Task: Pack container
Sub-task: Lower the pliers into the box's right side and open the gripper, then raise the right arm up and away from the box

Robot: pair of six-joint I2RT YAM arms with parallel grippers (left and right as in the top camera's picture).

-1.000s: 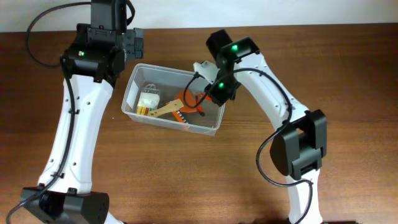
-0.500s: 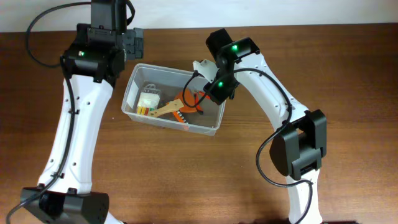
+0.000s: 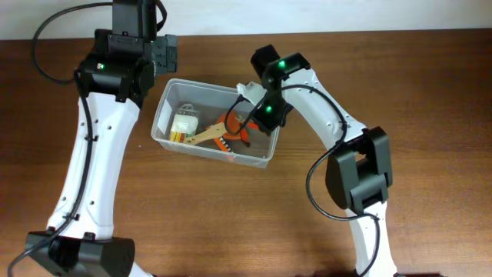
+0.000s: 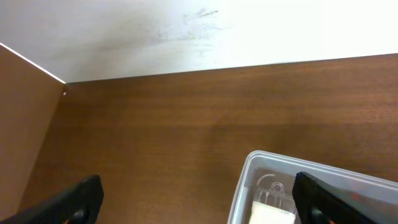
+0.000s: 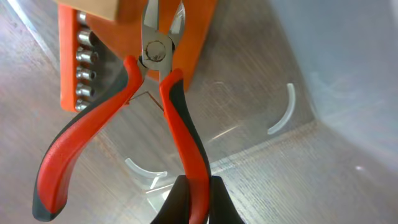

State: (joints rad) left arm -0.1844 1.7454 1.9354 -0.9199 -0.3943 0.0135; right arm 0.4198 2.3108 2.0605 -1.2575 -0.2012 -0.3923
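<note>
Pliers (image 5: 180, 124) in right gripper (image 5: 194, 202) inside container (image 3: 200, 151)

The container (image 3: 159, 123) is sitting upright on the surface (image 3: 231, 223), its open top facing up. It is a clear, colourless plastic rectangular bin with rounded corners and a raised rim, and the brown of the surface is showing through its walls and floor. It is resting near the surface's far edge, about mid-width, turned slightly askew to that edge. Inside, it is holding red-handled pliers (image 5: 177, 118), an orange bit holder (image 5: 71, 68) and a white block (image 3: 183, 123).
</note>
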